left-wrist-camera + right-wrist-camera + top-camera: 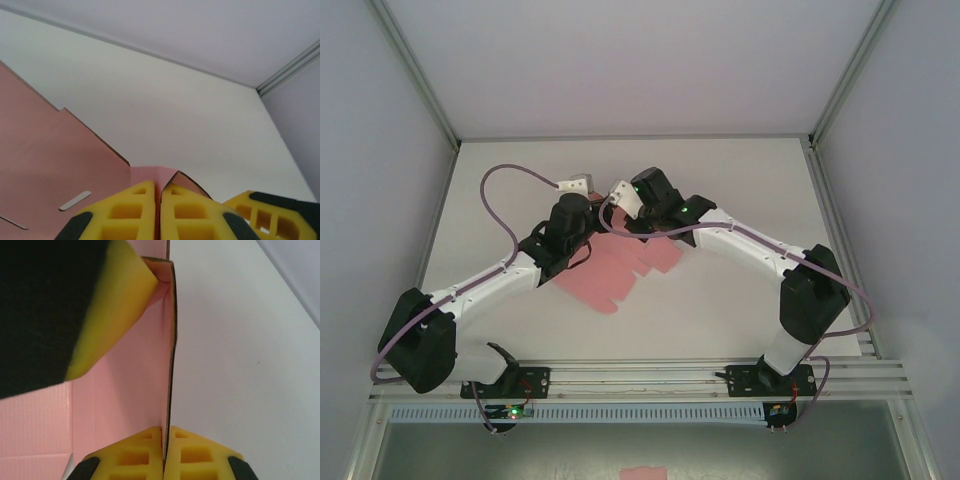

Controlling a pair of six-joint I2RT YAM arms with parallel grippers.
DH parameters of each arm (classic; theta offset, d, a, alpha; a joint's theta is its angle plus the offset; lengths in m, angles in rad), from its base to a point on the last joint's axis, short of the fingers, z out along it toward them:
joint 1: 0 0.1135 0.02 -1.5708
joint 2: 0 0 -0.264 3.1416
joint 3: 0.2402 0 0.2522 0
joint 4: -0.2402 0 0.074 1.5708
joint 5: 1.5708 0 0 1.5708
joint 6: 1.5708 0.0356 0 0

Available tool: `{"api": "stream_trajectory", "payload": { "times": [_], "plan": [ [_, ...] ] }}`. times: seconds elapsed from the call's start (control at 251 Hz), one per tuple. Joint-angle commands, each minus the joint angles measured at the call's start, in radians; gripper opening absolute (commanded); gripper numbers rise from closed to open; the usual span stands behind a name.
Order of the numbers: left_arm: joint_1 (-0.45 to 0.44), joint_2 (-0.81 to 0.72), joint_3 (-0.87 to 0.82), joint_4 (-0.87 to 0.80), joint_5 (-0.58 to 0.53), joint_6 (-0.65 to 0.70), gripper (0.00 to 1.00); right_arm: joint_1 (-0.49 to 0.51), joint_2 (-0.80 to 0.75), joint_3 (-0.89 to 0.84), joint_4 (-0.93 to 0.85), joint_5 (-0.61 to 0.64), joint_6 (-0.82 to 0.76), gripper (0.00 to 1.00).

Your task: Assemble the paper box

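The paper box (612,272) is a flat pink cut-out sheet with creases and flaps, lying mid-table between both arms. Its far edge is lifted where the two wrists meet. In the left wrist view my left gripper (160,186) is shut on a folded-up corner of the pink card (45,165), which has a small slot cut in it. In the right wrist view my right gripper (164,429) is shut on the thin edge of an upright pink panel (125,405). The left gripper's yellow finger (112,305) presses that panel's top corner.
The white table (750,300) is walled in by grey panels on three sides, with a metal rail (650,378) along the near edge. A small pink patch (643,472) lies below the rail. A purple cable (505,200) loops over the left arm.
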Motion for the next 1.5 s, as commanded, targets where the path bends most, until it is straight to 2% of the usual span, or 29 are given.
{"api": "stream_trajectory", "payload": {
  "times": [0.0,0.096,0.144,0.18,0.223,0.295,0.395,0.479,0.575,0.698,0.726,0.838,0.926,0.99,1.125,1.309,1.497],
  "plan": [
    [-0.015,0.023,-0.002,0.074,0.055,-0.078,0.11,0.019,-0.078,-0.004,0.160,-0.068,0.033,0.00],
    [-0.015,0.012,-0.004,0.045,0.066,-0.052,0.14,0.016,-0.088,-0.022,0.160,-0.074,0.003,0.00],
    [-0.016,-0.007,0.002,0.000,0.054,-0.028,0.20,0.011,-0.093,-0.027,0.148,-0.070,-0.022,0.00],
    [-0.016,-0.027,0.009,-0.049,0.034,-0.006,0.29,0.003,-0.098,-0.034,0.140,-0.062,-0.036,0.00],
    [-0.015,-0.058,0.017,-0.117,0.007,0.027,0.47,-0.012,-0.104,-0.032,0.110,-0.070,-0.065,0.00],
    [-0.016,-0.123,0.023,-0.231,-0.073,0.069,0.55,-0.042,-0.116,-0.036,0.065,-0.095,-0.121,0.00],
    [-0.001,-0.234,0.013,-0.367,-0.191,0.081,0.80,-0.090,-0.143,-0.055,0.029,-0.159,-0.182,0.00],
    [0.075,-0.324,0.008,-0.496,-0.169,0.048,1.00,-0.144,-0.162,-0.050,-0.025,-0.262,-0.216,0.00],
    [0.228,-0.404,-0.023,-0.552,0.019,0.072,1.00,-0.205,-0.173,-0.037,-0.088,-0.412,-0.270,0.00],
    [0.400,-0.411,-0.096,-0.458,0.405,0.151,1.00,-0.245,-0.168,-0.012,-0.160,-0.533,-0.339,0.00],
    [0.414,-0.397,-0.108,-0.422,0.473,0.171,1.00,-0.251,-0.166,-0.007,-0.171,-0.560,-0.348,0.00],
    [0.417,-0.310,-0.117,-0.313,0.632,0.249,1.00,-0.275,-0.149,0.024,-0.213,-0.677,-0.360,0.00],
    [0.417,-0.251,-0.113,-0.230,0.728,0.283,0.98,-0.281,-0.135,0.041,-0.224,-0.696,-0.355,0.00],
    [0.417,-0.225,-0.107,-0.196,0.773,0.303,0.94,-0.283,-0.123,0.052,-0.224,-0.692,-0.344,0.00],
    [0.417,-0.208,-0.104,-0.188,0.786,0.345,0.87,-0.288,-0.099,0.079,-0.225,-0.694,-0.319,0.00],
    [0.417,-0.195,-0.108,-0.181,0.816,0.361,0.69,-0.289,-0.086,0.100,-0.227,-0.701,-0.306,0.00],
    [0.416,-0.181,-0.122,-0.159,0.845,0.398,0.68,-0.291,-0.087,0.106,-0.230,-0.741,-0.309,0.00]
  ]
}}
